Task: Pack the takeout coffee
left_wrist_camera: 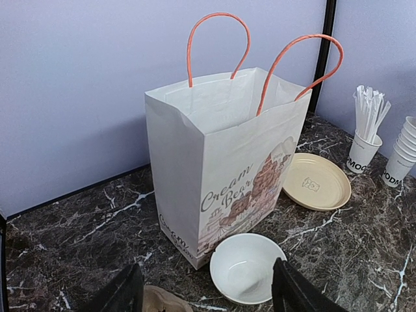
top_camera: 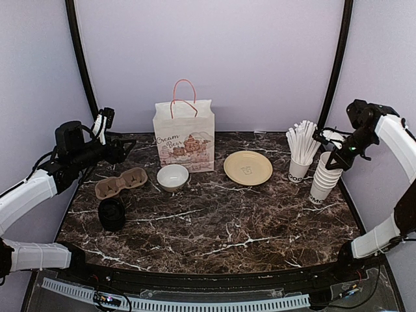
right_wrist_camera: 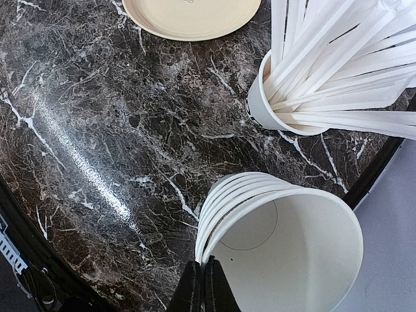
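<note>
Right gripper (right_wrist_camera: 205,286) is closed tight at the rim of the stacked cups (right_wrist_camera: 286,253), perhaps pinching it; left gripper (left_wrist_camera: 207,300) gapes wide, empty.

We see a white paper bag (left_wrist_camera: 227,169) standing upright and open on the marble table (left_wrist_camera: 78,221), its orange handles raised. A white bowl (left_wrist_camera: 246,268) sits just in front of it and a yellow plate (left_wrist_camera: 318,182) to its right, with a cup of white sticks (left_wrist_camera: 363,148) and a stack of cups (left_wrist_camera: 404,156) beyond the plate. Our left gripper (left_wrist_camera: 209,302) shows at the bottom edge, dark fingers (left_wrist_camera: 123,292) spread wide.
</note>
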